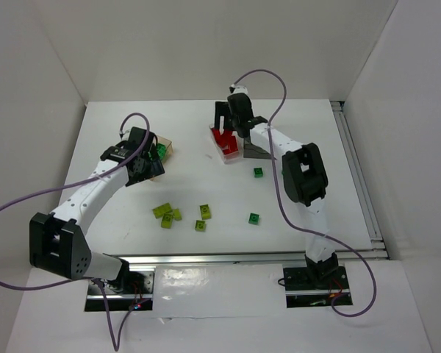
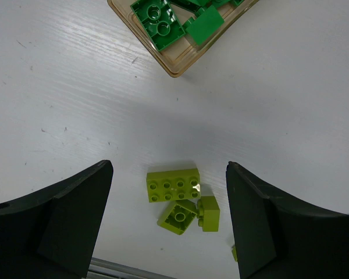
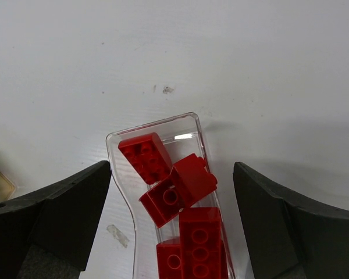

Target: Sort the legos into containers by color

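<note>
Your red bricks (image 3: 186,186) lie jumbled in the clear box (image 3: 119,174). One long brick (image 3: 200,241) runs along the box's long axis, and another (image 3: 145,156) lies tilted across it. From above, the clear box's long axis runs diagonally, far-left to near-right.

The right end effector (image 3: 171,165) hangs directly over the clear box, fingers wide apart and holding nothing. Just right of the clear box sits the dark box (image 1: 254,153), partly hidden by the arm.

Two loose green bricks (image 1: 258,172) lie on the table (image 1: 316,147), nearer the arm bases than the clear box. Nearer again, and left of the clear box, lie the lime bricks (image 2: 173,185). The longest is studs up, its long axis running across the gap between the left end effector's fingers. The left end effector (image 2: 167,164) is open and empty above them.

Well left of the clear box, the wood box (image 2: 172,71) holds the boxed green bricks (image 2: 157,23).
</note>
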Available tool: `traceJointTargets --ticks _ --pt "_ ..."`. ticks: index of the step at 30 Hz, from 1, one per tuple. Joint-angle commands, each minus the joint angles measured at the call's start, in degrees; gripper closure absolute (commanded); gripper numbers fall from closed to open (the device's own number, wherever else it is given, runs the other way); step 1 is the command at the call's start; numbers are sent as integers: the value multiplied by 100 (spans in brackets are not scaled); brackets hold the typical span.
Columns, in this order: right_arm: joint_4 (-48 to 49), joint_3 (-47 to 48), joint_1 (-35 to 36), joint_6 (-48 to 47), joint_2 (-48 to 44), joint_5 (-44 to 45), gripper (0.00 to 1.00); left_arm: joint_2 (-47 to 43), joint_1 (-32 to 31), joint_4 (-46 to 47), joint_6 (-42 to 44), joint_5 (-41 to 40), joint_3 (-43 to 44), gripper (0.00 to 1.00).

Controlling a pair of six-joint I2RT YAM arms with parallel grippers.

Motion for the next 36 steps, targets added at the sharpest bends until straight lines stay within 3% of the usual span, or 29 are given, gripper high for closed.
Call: traceJointTargets --ticks 1,28,36 --pt "-139 340 35 10 180 -196 7 34 37 -19 43 -138 117 12" --pt "-42 279 422 -324 32 -434 12 34 37 -19 43 -139 117 12" --pt "282 -336 422 -377 -890 23 12 34 37 -19 43 -87 64 12"
